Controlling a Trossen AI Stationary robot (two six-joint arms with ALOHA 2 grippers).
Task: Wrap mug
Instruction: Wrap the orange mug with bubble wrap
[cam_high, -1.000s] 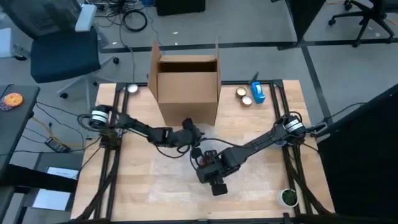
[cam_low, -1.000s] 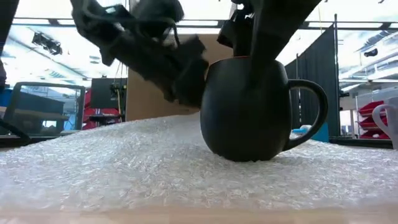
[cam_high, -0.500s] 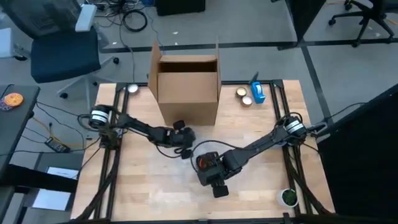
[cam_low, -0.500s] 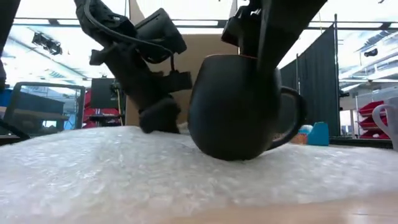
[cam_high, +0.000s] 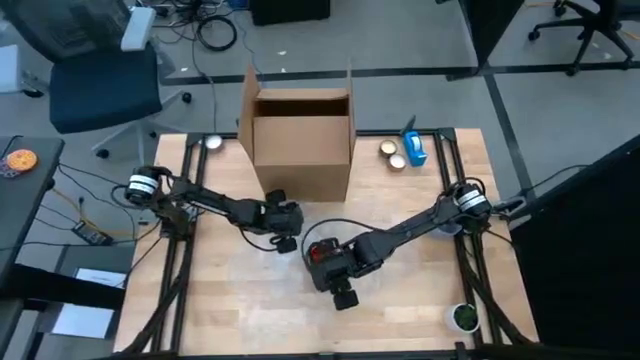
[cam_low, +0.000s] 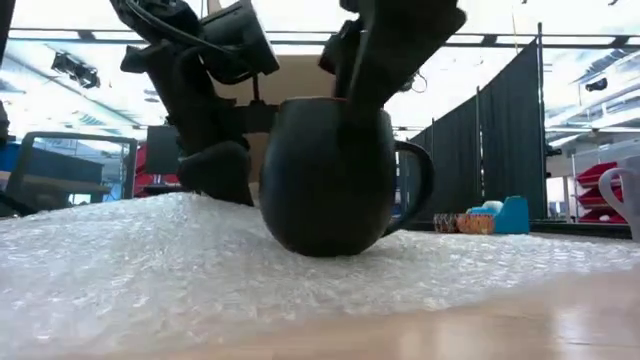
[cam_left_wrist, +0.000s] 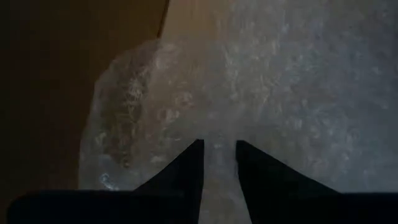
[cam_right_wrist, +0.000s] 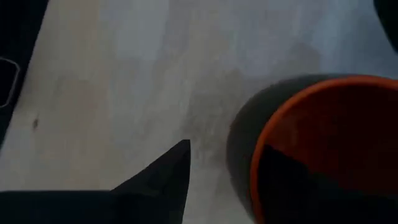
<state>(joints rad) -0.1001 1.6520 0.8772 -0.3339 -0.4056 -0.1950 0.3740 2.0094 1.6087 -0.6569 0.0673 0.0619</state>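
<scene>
The round black mug with an orange-red inside (cam_low: 328, 175) stands upright on the clear bubble wrap sheet (cam_low: 150, 260), mid-table. The right gripper (cam_right_wrist: 242, 171) is open astride its rim. Just left, the left gripper (cam_left_wrist: 217, 163) pinches the sheet. Farther back stands an open brown cardboard box (cam_high: 300, 135).
</scene>
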